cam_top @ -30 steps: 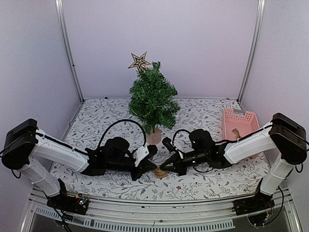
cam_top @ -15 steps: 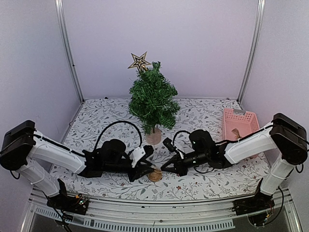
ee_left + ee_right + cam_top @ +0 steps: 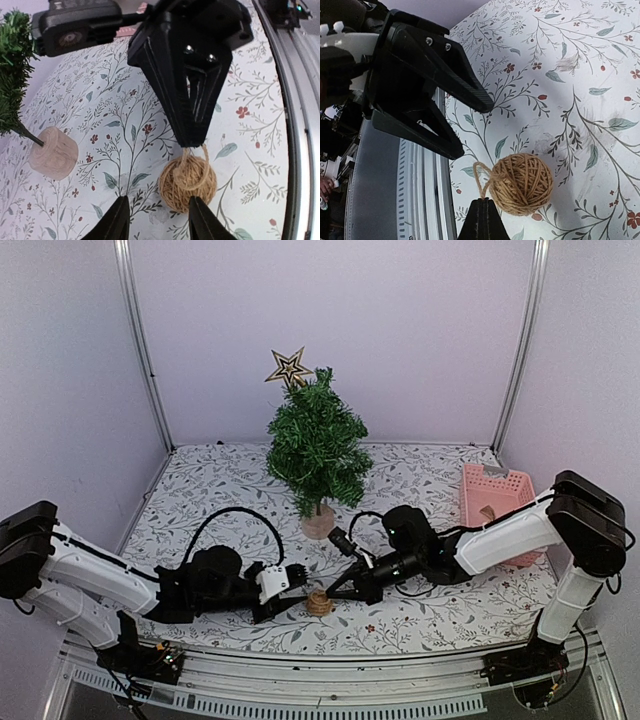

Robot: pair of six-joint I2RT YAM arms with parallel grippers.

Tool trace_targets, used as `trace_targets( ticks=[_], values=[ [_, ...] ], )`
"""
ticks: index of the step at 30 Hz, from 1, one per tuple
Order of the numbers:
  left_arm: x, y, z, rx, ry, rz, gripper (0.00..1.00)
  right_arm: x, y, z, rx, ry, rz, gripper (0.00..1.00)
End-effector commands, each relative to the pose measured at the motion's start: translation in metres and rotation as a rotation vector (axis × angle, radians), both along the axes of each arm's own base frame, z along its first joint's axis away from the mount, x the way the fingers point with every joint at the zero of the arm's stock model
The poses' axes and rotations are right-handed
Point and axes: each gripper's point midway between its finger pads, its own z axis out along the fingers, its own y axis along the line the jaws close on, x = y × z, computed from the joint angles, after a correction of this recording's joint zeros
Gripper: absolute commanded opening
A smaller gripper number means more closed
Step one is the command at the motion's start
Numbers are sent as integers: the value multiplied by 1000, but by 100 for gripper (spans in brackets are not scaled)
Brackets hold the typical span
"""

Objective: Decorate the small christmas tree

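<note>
- Small christmas tree (image 3: 318, 455), seen from above: it stands beyond both my grippers, clear of them. Its trunk is upright and its long axis vertical, tip pointing up, with a star (image 3: 289, 367) leaning off the left of the tip. My left gripper (image 3: 300, 592) and right gripper (image 3: 333, 591) face each other low over a twine ball (image 3: 319, 602), on the near side of the tree's foot.
- Left wrist: my left jaws stand partly open with nothing in them. The ball lies just ahead between their tips; whether they touch it I cannot tell. The tree's wood base (image 3: 52, 152) sits beyond them to the left.
- Right wrist: my right jaws are closed on the ball's hanging loop (image 3: 481, 175), and the ball seems to rest on the cloth (image 3: 580, 100) just ahead. I judge I pinch the loop rather than the ball so that it can slip over a branch.
</note>
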Motion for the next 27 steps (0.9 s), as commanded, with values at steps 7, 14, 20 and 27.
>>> trace_targets(
  ticks=[7, 14, 20, 27],
  values=[
    [5, 3, 10, 144, -401, -85, 45, -9, 3, -1, 3, 78, 73, 0],
    [-10, -10, 1, 183, -449, -187, 46, -10, 5, -3, -1, 88, 86, 0],
    [-18, -17, -10, 221, -472, -245, 44, -11, 5, -4, -3, 89, 90, 0],
    [-12, -29, -5, 217, -519, -227, 44, -11, 5, -4, -3, 90, 97, 0]
  ],
)
